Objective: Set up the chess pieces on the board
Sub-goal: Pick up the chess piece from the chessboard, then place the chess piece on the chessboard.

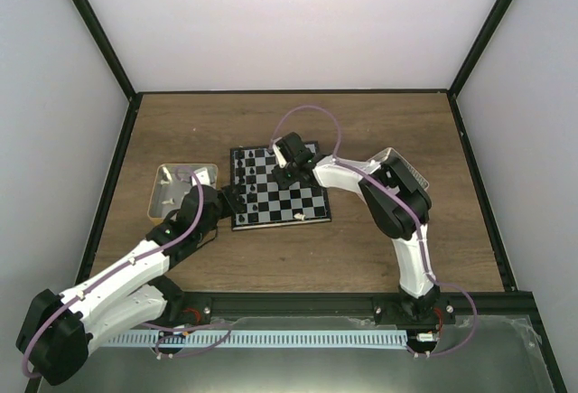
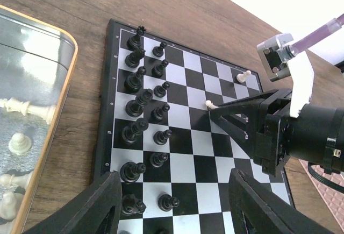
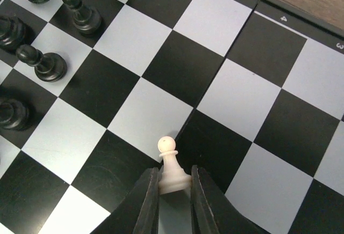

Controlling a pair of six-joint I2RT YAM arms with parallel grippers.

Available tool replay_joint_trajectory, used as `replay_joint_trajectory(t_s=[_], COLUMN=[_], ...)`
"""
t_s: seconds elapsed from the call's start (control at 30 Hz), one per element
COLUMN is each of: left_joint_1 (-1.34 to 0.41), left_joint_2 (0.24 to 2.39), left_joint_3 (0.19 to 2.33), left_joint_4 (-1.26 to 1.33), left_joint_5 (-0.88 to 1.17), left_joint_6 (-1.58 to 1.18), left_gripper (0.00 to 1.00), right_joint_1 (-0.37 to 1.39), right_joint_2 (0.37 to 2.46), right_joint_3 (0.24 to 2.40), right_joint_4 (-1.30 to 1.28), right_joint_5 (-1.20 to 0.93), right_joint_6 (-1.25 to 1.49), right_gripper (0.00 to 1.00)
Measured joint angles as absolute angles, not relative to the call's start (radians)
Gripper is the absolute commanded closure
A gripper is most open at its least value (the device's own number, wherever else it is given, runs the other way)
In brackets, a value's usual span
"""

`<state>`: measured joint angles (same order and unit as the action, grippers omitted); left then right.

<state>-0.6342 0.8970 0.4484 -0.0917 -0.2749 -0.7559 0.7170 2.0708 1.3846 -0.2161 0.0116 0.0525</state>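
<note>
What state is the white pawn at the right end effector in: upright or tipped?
Tipped. In the right wrist view the white pawn is tipped over, its base pinched between the right end effector's fingers.

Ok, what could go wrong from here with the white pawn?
The right gripper pinches the pawn only at its base, by the fingertips: it could slip. The open left gripper hangs over black pieces at the board edge; a move could topple them.
</note>
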Motion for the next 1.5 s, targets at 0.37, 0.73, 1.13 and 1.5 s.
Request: replay_joint_trajectory(t_s=[0.37, 0.73, 1.13, 1.5], left_joint_1=[-0.619, -0.593, -0.582, -0.582], left_joint_2=[0.952, 1.129, 1.256, 1.257], left_joint_3=[0.464, 0.525, 0.524, 0.505], left_joint_4=[-0.053, 0.180, 0.419, 0.493], left_joint_5=[-0.117, 0.229, 0.414, 0.383], left_joint_6=[-0.771, -0.916, -1.068, -1.100], left_gripper=[0.37, 0.29, 0.51, 0.68], right_joint_1=[0.717, 0.717, 0.717, 0.717], right_joint_2=[1.917, 1.602, 1.463, 1.463], right_joint_3=[1.132, 0.797, 0.673, 0.671], right_joint_4=[-0.047, 0.263, 0.486, 0.505], right_joint_5=[0.007, -0.173, -0.363, -0.410], right_joint_6=[0.054, 0.106, 0.136, 0.142], right_gripper=[0.88, 0.88, 0.88, 0.88])
